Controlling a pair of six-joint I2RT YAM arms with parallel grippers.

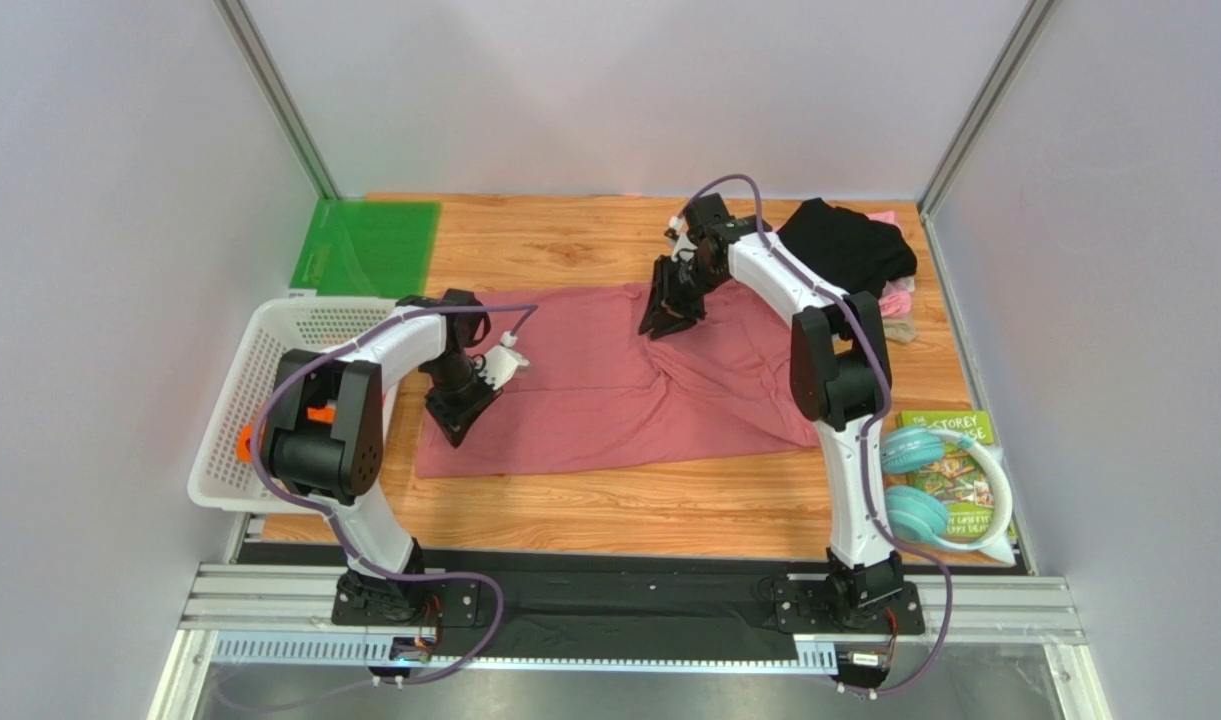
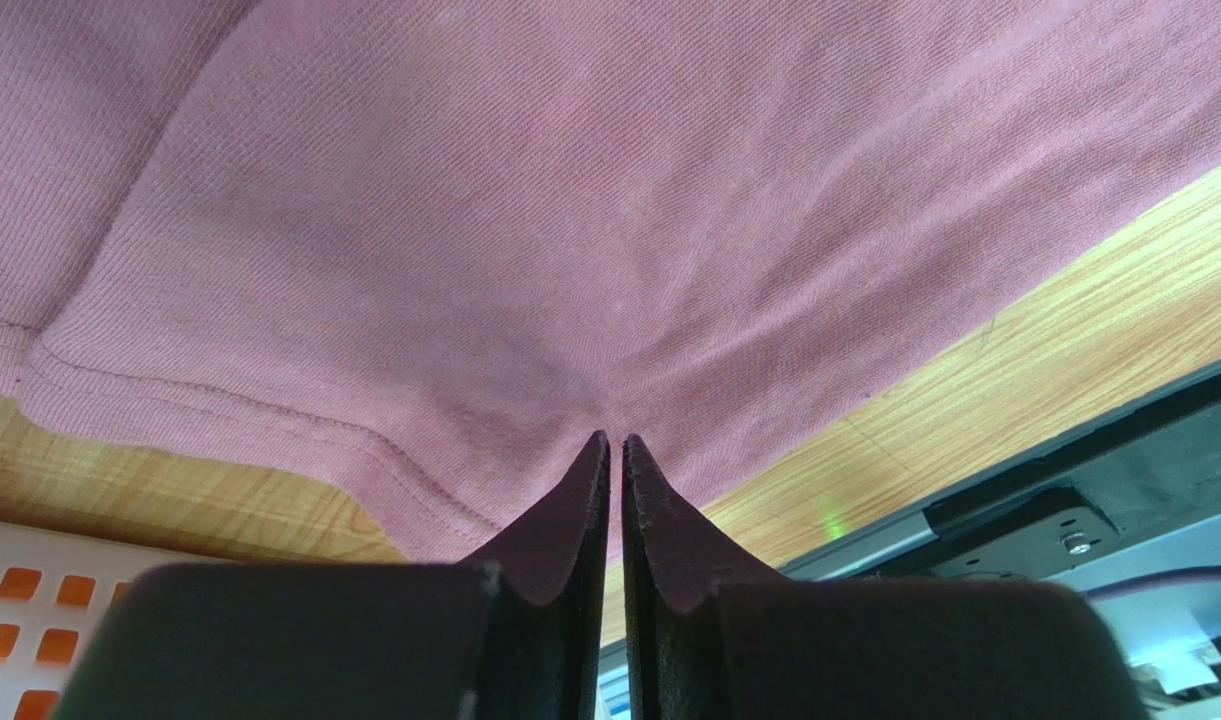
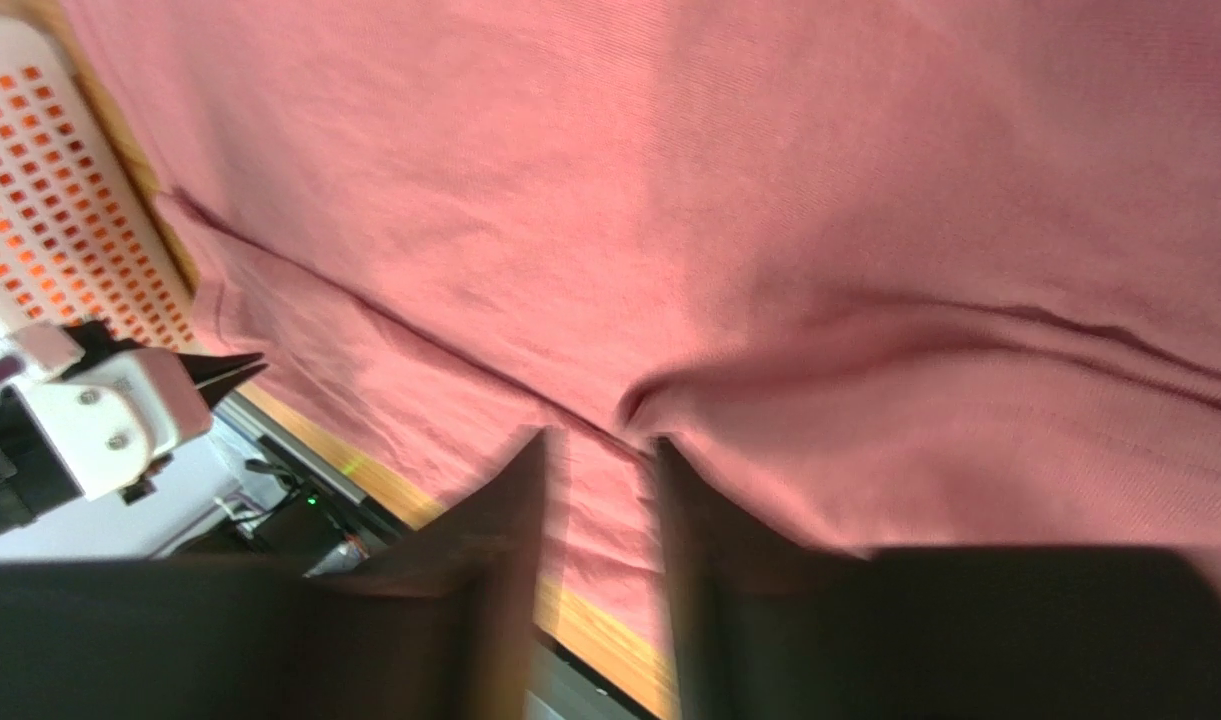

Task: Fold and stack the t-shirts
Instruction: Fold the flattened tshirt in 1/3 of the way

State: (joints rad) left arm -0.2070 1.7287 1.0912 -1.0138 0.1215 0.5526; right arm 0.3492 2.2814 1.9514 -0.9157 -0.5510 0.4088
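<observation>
A large dusty-rose short-sleeved cloth t-shirt (image 1: 631, 393) is seen spread over the light wooden tabletop (image 1: 601, 518), reaching from beneath the left gripper (image 1: 457, 428) to beneath the right gripper (image 1: 661, 318). The step in hand is judged to be the first fold of this shirt, with nothing yet stacked. Beyond the right gripper, on its outer side, a crumpled black cloth t-shirt (image 1: 849, 240) is heaped over a pale pink garment (image 1: 897, 305).

A stitched hem is pinched between the left gripper's nearly closed jaws, and the cloth is puckered at their tips. The right gripper's jaws are slightly parted at a raised ridge of cloth just ahead of them. No cloth can be made out between them, though that view is blurred.

For the next move, a firm hold at the right gripper's edge is thought to be needed, so that both edges can be lifted and carried over together.

The cloth appears soft, thin and finely knit. It is creased into long folds near the right gripper and lies flatter beside the left.
</observation>
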